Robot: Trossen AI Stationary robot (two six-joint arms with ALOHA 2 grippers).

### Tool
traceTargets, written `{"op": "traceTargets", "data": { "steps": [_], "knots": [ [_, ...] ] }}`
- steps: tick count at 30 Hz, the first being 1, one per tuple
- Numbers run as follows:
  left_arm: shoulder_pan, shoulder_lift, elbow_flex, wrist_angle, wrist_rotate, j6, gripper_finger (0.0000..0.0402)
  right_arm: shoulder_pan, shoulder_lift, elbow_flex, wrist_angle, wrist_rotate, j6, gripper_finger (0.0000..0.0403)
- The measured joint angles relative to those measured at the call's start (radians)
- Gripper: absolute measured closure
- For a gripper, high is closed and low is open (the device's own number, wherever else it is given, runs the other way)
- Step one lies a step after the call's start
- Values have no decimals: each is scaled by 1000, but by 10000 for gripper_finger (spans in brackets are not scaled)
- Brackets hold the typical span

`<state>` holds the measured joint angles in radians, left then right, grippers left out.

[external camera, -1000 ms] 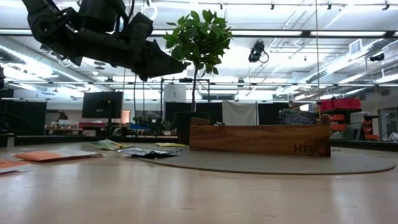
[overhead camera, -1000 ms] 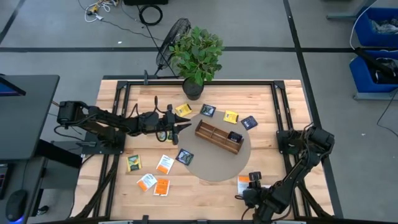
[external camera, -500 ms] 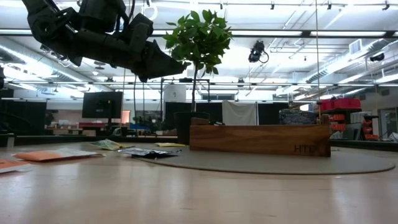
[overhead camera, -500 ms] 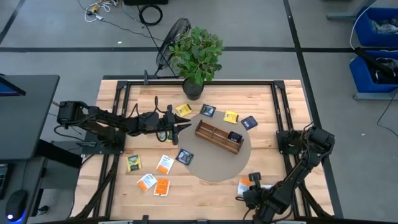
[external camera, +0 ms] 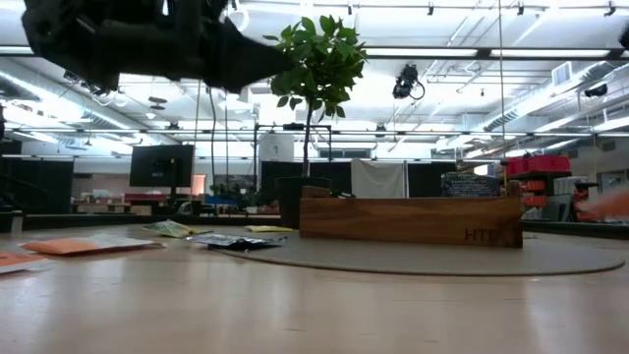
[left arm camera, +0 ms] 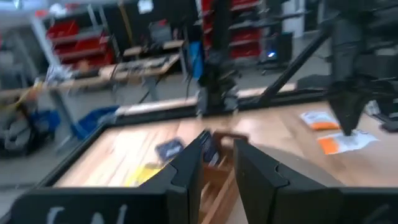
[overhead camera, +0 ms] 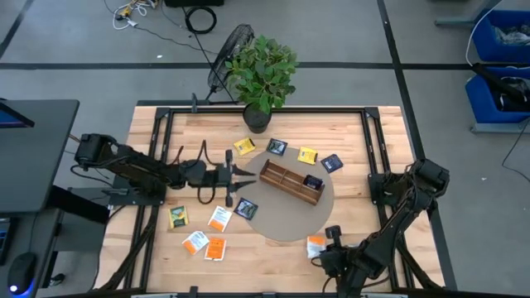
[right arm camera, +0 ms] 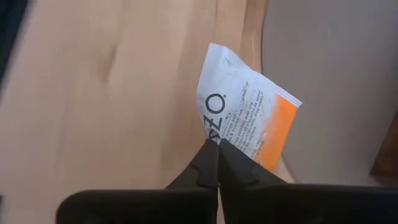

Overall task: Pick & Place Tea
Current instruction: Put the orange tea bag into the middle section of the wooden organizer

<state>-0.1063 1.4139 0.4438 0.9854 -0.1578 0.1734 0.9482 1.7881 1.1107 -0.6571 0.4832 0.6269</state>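
The right gripper (right arm camera: 217, 146) fingers pinch a white-and-orange square tea packet (right arm camera: 249, 121) at the near edge of the wooden desk (overhead camera: 389, 149). The left gripper (left arm camera: 216, 152) hovers, fingers slightly apart, blurred.

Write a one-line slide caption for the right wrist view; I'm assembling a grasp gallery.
Right gripper shut on the edge of a white-and-orange tea packet above the wooden table.
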Motion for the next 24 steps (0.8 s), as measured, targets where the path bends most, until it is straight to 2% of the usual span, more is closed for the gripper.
{"op": "traceTargets", "data": {
  "steps": [10,16,24],
  "knots": [
    [-159,0,1,42,13,120,307,-90,-154,2,118,-5,-230,403],
    [-233,0,15,27,14,223,307,-171,-195,2,221,-111,-349,403],
    [-247,23,16,11,15,235,307,-321,-199,3,303,-250,-449,403]
  ]
}}
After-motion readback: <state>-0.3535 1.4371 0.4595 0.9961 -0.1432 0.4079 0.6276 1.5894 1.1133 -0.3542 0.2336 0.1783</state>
